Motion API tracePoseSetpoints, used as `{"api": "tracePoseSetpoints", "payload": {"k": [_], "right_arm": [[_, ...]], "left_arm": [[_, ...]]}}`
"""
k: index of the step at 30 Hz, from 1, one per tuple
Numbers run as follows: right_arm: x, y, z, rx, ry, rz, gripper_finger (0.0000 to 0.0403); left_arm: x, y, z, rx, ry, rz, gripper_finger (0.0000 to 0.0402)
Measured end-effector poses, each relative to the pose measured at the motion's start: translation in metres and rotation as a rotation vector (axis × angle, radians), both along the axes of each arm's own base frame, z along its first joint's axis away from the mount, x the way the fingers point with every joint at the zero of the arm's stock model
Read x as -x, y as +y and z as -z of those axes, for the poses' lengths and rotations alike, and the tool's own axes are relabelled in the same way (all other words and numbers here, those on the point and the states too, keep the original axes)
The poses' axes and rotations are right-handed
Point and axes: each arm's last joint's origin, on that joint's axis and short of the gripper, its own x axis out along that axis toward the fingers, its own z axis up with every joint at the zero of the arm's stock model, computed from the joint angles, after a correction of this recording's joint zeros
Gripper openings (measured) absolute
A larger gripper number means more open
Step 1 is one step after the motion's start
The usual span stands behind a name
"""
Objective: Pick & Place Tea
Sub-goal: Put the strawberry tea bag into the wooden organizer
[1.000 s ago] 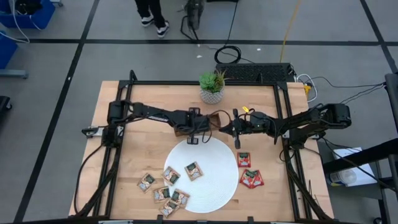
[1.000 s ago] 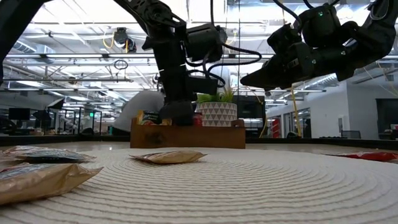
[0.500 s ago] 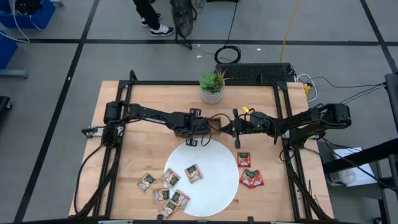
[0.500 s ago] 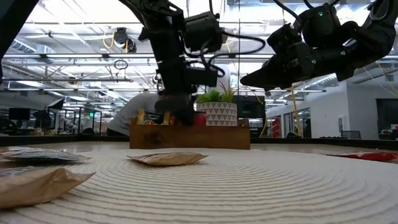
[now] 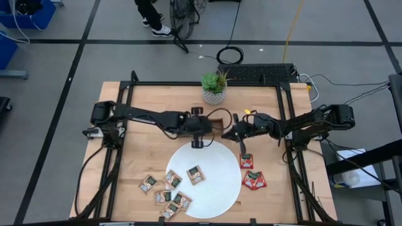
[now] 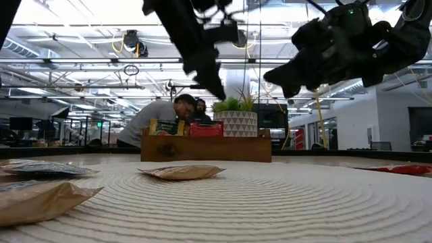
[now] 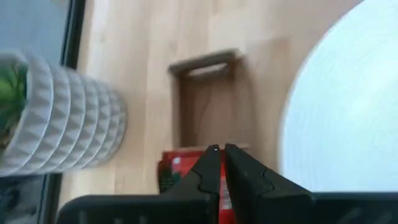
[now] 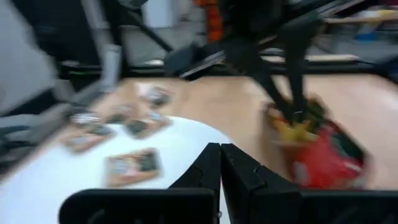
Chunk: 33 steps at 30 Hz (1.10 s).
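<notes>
The left gripper hangs above the wooden tray, its fingers nearly pressed together and holding nothing. The right gripper hovers beside the tray, fingers pressed together and empty. Tea sachets lie on the white plate and the table, with red ones standing in the tray.

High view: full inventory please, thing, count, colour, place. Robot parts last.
tan tea sachets: about seven, tan with dark print, on and beside the plate's left edge
red tea sachets: two or three, red, right of the plate
plate: one, white, round, table centre
wooden tray: one, brown, behind the plate, sachets standing in it
potted plant: one, green in a white pot, table's far edge
person: one, legs only, on the floor beyond the table
left gripper: shut, empty, above the tray
right gripper: shut, empty, raised right of the tray
</notes>
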Motion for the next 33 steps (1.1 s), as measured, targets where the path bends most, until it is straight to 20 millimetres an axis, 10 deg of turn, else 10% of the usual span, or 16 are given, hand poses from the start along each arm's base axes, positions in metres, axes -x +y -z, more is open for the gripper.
{"api": "tracePoseSetpoints", "payload": {"k": [8, 15, 21, 33], "right_arm": [[0.003, 0.027, -0.004, 0.019, 0.162, -0.111, 0.0016], [0.013, 0.082, -0.027, 0.315, 0.738, 0.088, 0.0136], [0.023, 0.111, -0.021, 0.181, 0.963, 0.167, 0.022], [0.019, 0.131, 0.02, 0.161, 1.148, 0.174, 0.0212]], "left_arm": [[0.013, -0.023, -0.015, 0.064, -0.205, 0.168, 0.001], [0.026, -0.024, -0.002, 0.117, -0.323, 0.195, 0.0044], [0.032, -0.025, 0.007, 0.15, -0.362, 0.191, 0.0061], [0.036, -0.025, 0.02, 0.167, -0.387, 0.176, 0.0063]]}}
